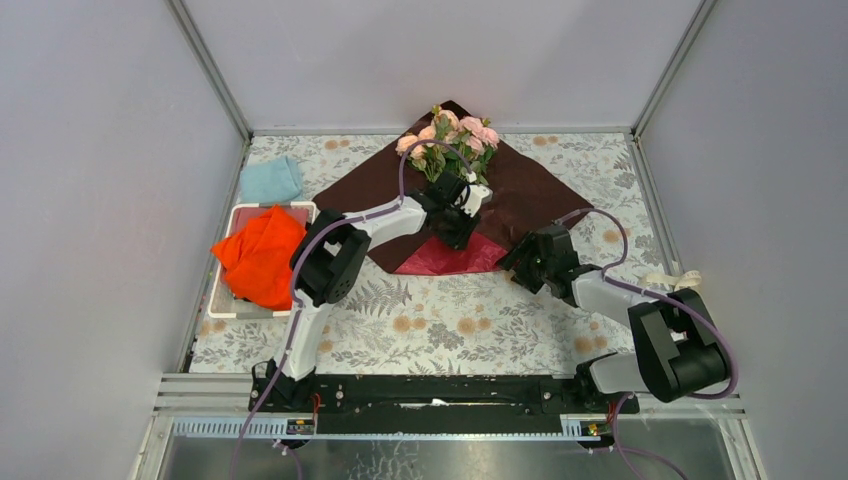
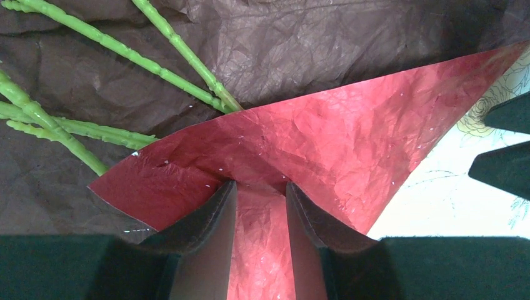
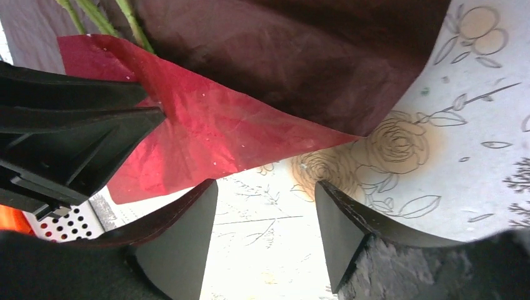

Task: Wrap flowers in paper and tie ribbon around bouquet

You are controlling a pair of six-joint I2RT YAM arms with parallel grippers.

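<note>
Flowers (image 1: 455, 135) lie at the far middle of the table on the paper (image 1: 545, 190), pink blooms toward the back wall and green stems (image 2: 125, 50) running toward the arms. The sheet is spread like a diamond on the printed tablecloth (image 1: 450, 330), its upper face dull and dark.

At the far left a light blue cloth (image 1: 270, 180) sits on the table. Just nearer than it, a white tray (image 1: 225, 310) holds a crumpled orange cloth (image 1: 260, 255).

Next comes the left gripper (image 2: 259, 200), reaching over the near part of the sheet. The near corner of the paper is turned up and back, showing a bright, slightly glittery red face, and the stem ends pass under this flap. The fingers stand partly apart with their tips against the flap; red paper shows in the gap between them, but nothing is pinched.

To the right, the right gripper (image 3: 265, 187) hovers low beside the flap's right tip, pointing toward the left gripper. Its jaws are spread, with only tablecloth between them, so it holds nothing.

Farthest right, the ribbon (image 1: 672, 280) lies in a loose heap at the table's edge, near the right arm's elbow and well apart from the flowers.
</note>
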